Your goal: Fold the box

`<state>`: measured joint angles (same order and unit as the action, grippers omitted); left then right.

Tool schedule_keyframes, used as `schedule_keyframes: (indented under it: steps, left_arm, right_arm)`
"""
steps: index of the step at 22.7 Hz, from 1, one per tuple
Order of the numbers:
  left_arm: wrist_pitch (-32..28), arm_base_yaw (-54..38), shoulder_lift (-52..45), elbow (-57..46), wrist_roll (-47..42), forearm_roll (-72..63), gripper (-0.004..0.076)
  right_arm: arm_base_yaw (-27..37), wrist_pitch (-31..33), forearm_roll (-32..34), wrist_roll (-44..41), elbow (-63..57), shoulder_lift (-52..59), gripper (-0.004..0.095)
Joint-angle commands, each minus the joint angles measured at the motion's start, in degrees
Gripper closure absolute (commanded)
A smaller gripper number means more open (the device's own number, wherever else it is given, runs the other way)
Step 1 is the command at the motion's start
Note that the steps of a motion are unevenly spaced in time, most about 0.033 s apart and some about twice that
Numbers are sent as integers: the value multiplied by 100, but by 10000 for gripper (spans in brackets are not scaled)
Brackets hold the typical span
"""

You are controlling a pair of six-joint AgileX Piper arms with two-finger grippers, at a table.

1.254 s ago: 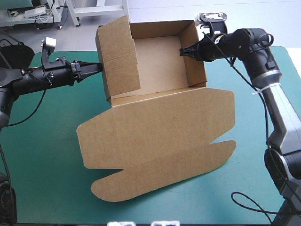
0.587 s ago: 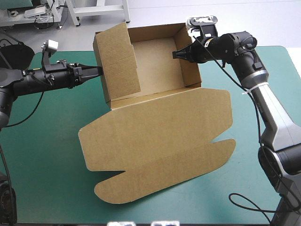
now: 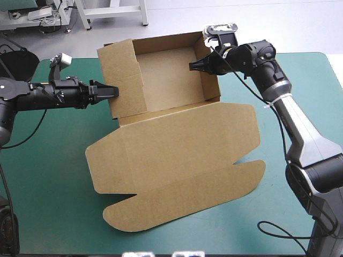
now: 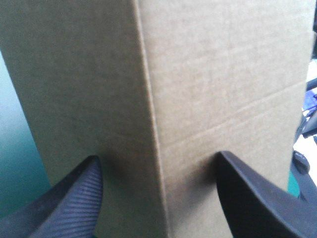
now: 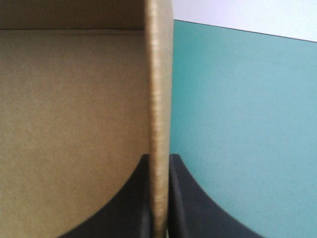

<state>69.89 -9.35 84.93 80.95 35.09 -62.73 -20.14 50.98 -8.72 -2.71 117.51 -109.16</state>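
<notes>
Left arm black, slim, jointed tube sections, right arm black rounded links near the wrist, silver-grey casings with black joints lower down, white band round the forearm, fingers black, curved fins, fine ribbing on faces

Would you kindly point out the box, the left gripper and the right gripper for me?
box [image 3: 177,155]: high view, on its flat lid.
left gripper [image 3: 114,91]: high view, midway between its fingertips, at the box's wall.
right gripper [image 5: 158,161]: right wrist view, midway between its fingertips, on the pinched wall.
</notes>
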Motion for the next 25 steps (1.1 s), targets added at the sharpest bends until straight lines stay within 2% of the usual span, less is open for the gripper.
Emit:
schedule_keyframes:
  steps: [1,6,11,14,17,22,25]
  left_arm:
    - [-44,28,-236,190,-149,-25,248]
    - [-370,28,-236,190,-306,577,248]
    - [-1105,28,-236,190,-1011,2068,248]
    - [-1337,28,-236,190,-1171,2311,272]
    - [-1414,28,-236,190,-1171,2324,427]
    - [-1173,28,-236,190,-1130,2143,734]
    - [-1097,28,-236,190,-1114,1978,732]
  right_arm:
    - [-257,-753,70,-323,190,268,922]
    - [-710,-1006,269,-532,211,183,922]
    - [-995,-637,263,-532,261,291,922]
    - [-1059,-563,250,-532,261,400,922]
    - [-1074,-272,275,-504,261,482,922]
    - [-1074,44,465,-496,261,457,922]
    - [-1074,192,542,-496,261,434,922]
